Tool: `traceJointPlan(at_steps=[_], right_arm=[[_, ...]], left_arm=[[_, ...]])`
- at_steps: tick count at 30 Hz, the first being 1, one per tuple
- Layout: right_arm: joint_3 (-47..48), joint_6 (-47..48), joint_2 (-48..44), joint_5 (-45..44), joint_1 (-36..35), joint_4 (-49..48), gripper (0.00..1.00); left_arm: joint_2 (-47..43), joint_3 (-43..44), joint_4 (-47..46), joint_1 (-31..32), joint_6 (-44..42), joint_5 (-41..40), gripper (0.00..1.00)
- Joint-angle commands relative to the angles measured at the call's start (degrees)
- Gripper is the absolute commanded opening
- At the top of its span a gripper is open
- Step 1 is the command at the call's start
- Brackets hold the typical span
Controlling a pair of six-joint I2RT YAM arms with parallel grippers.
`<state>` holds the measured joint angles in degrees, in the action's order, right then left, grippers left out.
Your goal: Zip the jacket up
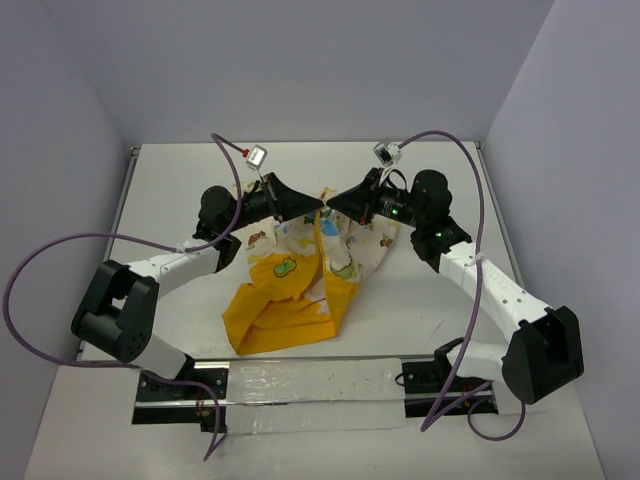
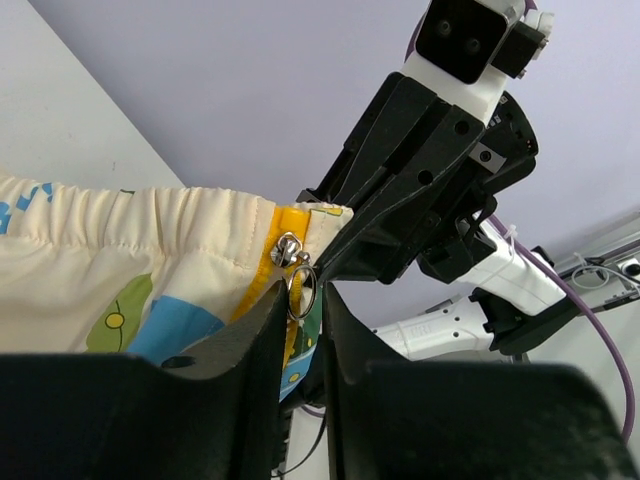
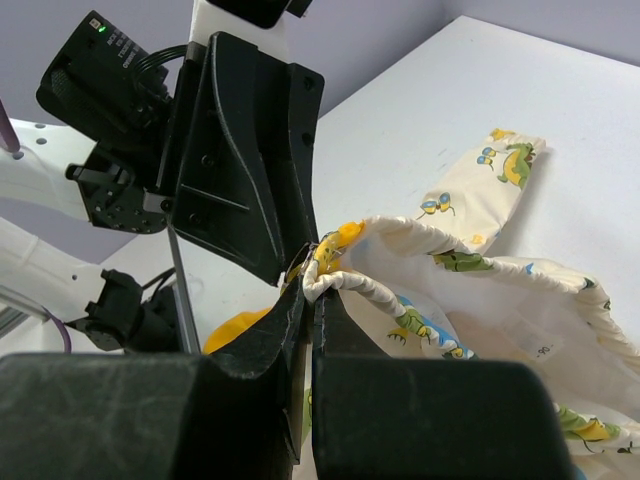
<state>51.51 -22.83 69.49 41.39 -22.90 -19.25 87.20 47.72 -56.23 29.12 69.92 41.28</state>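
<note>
Jacket [image 1: 300, 280] lay crumpled mid-surface [image 1: 440, 180], its gathered edge lifted between the arms. Left fingers [image 2: 245, 360] flanked the pull ring [image 2: 302, 290], slightly apart; whether they pinched it was unclear. Right fingers [image 3: 270, 340] were clenched on that edge. The step likely needed the ring seated firmly and the edge taut.

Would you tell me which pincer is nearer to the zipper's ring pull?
Left. The left pincer has the ring pull right at its fingertips; the right pincer pinches the jacket hem just beyond it.
</note>
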Motion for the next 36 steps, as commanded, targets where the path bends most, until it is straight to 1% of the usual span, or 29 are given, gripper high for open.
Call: traceJointPlan(at_steps=[1,3,5,7,18,27,32,36], right_arm=[[2.63,0.95,-1.38,0.01,-0.21,-2.74,0.00],[2.56,0.95,-1.38,0.00,-0.13,-2.73,0.00],[2.30,0.95,-1.47,-0.23,-0.14,-2.80,0.00],[2.18,0.88,-1.55,-0.47,-0.15,-2.99,0.00],[4.01,2.85,-1.08,-5.92,0.04,-0.68,0.00],[5.71,1.94,-0.40,-8.53,1.73,1.96,0.00],[5.80,2.02,-0.50,-9.96,2.06,2.44,0.00],[5.97,0.83,-0.32,-12.37,2.07,1.41,0.00]], left_arm=[[-0.10,2.40,-3.03,-0.28,0.48,-0.92,0.21],[-0.34,2.05,-3.01,-0.31,0.55,-1.34,0.17],[-0.27,1.68,-2.94,-0.38,0.73,-1.71,0.03],[-0.25,1.29,-3.14,-0.49,0.99,-2.21,0.00],[-0.59,-3.65,-4.13,-1.35,1.45,-1.38,0.00],[-1.55,-4.65,0.53,-1.54,-4.62,3.15,0.00],[-2.89,-4.31,5.92,-1.61,-9.62,3.98,0.00],[-2.91,-4.77,7.11,-1.44,-10.33,4.81,0.00]])
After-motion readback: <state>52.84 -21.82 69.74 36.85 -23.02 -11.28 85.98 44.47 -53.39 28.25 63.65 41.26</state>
